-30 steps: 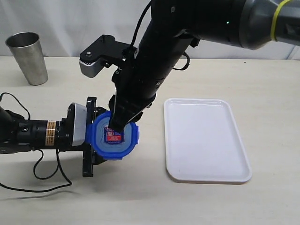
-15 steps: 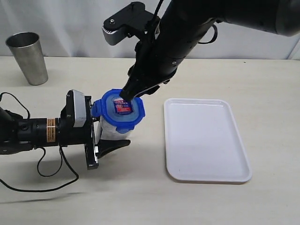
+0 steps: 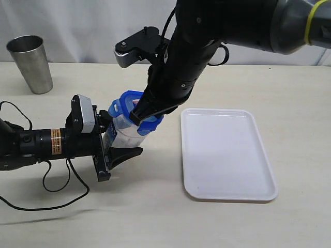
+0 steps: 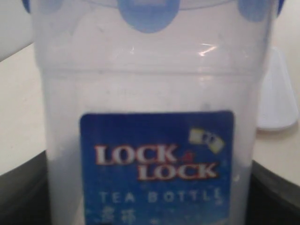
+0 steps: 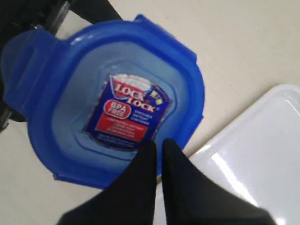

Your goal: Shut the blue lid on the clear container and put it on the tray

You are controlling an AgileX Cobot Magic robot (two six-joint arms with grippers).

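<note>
- The right claw, its black fingers drawn together, presses its tips on the rim of the blue lid on the side toward the tray; a second ago they sat on the red-and-blue label at the lid's centre.
- The left claw is clamped on the clear container, a dark jaw on either side of the translucent wall.
- The container has swung round: a second ago the lid faced the camera, now it leans with its top toward the tray, lid seen edge-on.
- The lid is glossy bright blue plastic, roundish-octagonal, with snap flaps; one flap hangs over the frosted wall, above a blue printed "Lock & Lock Tea Bottle" label.
- The white tray, flat and round-cornered with a low rim, lies just beside the container and has not moved.
- A brushed steel cup stands well apart at the far left of the pale matte tabletop.
</note>
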